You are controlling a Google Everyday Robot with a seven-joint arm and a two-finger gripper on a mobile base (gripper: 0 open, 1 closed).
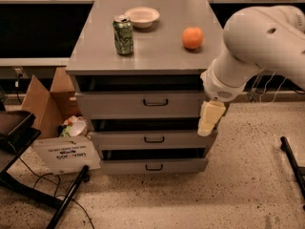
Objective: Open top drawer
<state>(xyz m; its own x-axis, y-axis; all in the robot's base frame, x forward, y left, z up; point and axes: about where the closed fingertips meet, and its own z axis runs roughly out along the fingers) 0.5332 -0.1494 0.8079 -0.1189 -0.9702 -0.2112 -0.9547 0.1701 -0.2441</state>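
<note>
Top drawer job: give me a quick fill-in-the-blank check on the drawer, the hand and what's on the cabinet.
1. The top drawer carries a dark loop handle at the ____ of its front.
2. The hand hangs by the ____ end of that drawer front, apart from the handle.
3. The can in front of the white bowl is ____ in colour.
Missing words: middle; right; green.

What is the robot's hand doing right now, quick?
Gripper: by the right end of the top drawer front; open or closed cannot be told.
</note>
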